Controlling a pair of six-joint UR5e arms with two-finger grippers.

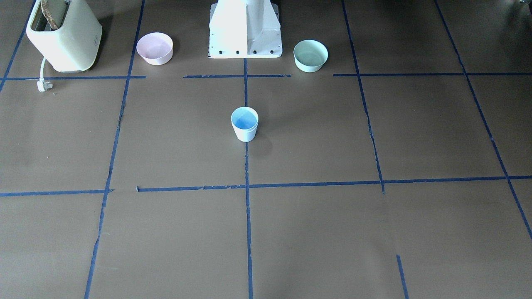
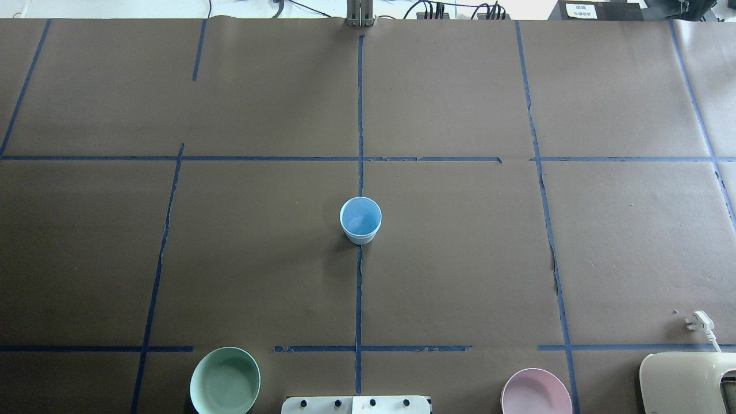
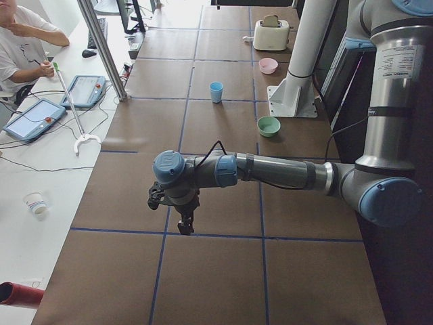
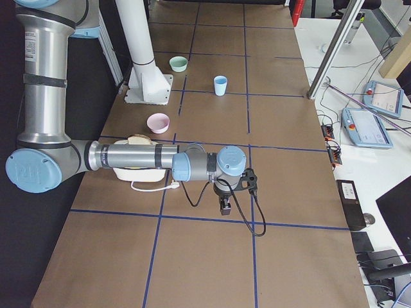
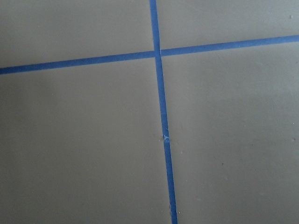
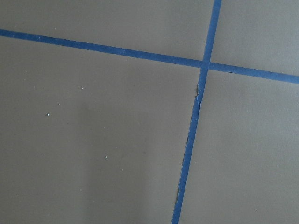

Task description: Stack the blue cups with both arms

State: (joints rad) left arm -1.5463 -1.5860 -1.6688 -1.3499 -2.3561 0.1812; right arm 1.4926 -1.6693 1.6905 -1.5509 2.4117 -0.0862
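Note:
One pale-blue cup [image 1: 244,123] stands upright on the centre tape line, also seen in the overhead view [image 2: 360,220] and both side views [image 3: 216,91] [image 4: 220,85]. I cannot tell whether a second cup sits inside it; no other blue cup shows. My left gripper [image 3: 184,223] hangs over the table far out at the left end, seen only in the exterior left view. My right gripper [image 4: 225,206] hangs over the far right end, seen only in the exterior right view. I cannot tell whether either is open or shut. Both wrist views show only brown paper and blue tape.
A pink bowl [image 1: 154,48] and a mint-green bowl [image 1: 310,55] flank the white pedestal [image 1: 245,31]. A cream toaster [image 1: 64,35] with a loose plug [image 1: 43,85] stands at the robot's right. An operator [image 3: 20,40] sits beyond the table.

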